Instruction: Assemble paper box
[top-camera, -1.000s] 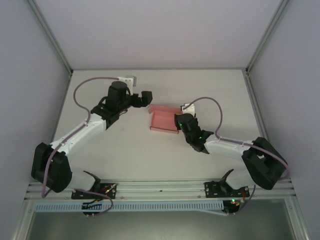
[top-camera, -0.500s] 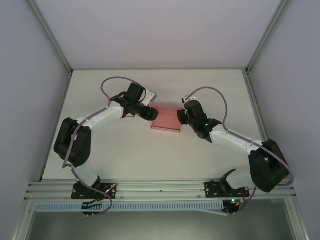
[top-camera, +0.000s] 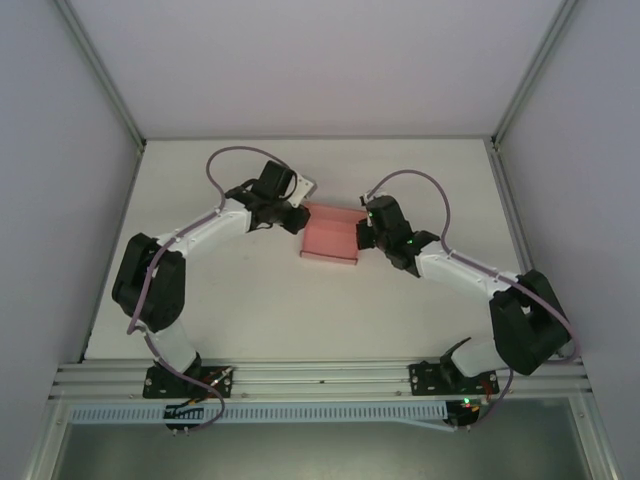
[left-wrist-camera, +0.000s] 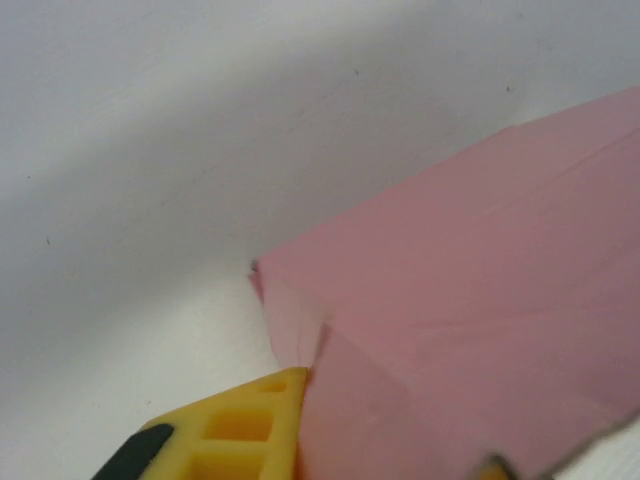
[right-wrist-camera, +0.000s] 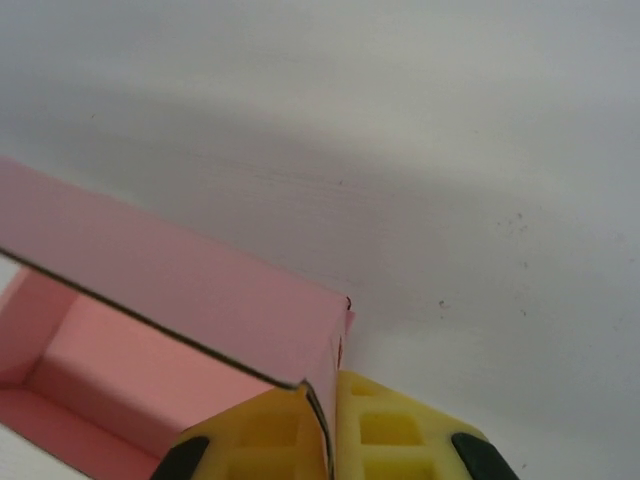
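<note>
The right gripper (right-wrist-camera: 322, 400) is pinched tight on the right end wall of the paper box (top-camera: 330, 238), its two yellow fingers (right-wrist-camera: 262, 432) pressed together with the thin pink card between them. The left gripper (top-camera: 298, 218) sits at the box's left end with one yellow finger (left-wrist-camera: 235, 432) touching a pink corner flap, but I cannot tell whether it clamps anything. The overhead view shows the box lying on the white table (top-camera: 280, 310) between both arms, while the right wrist view shows its open pink inside.

hidden | paper box (left-wrist-camera: 480, 330) | right and bottom parts cut off, left wrist
</note>
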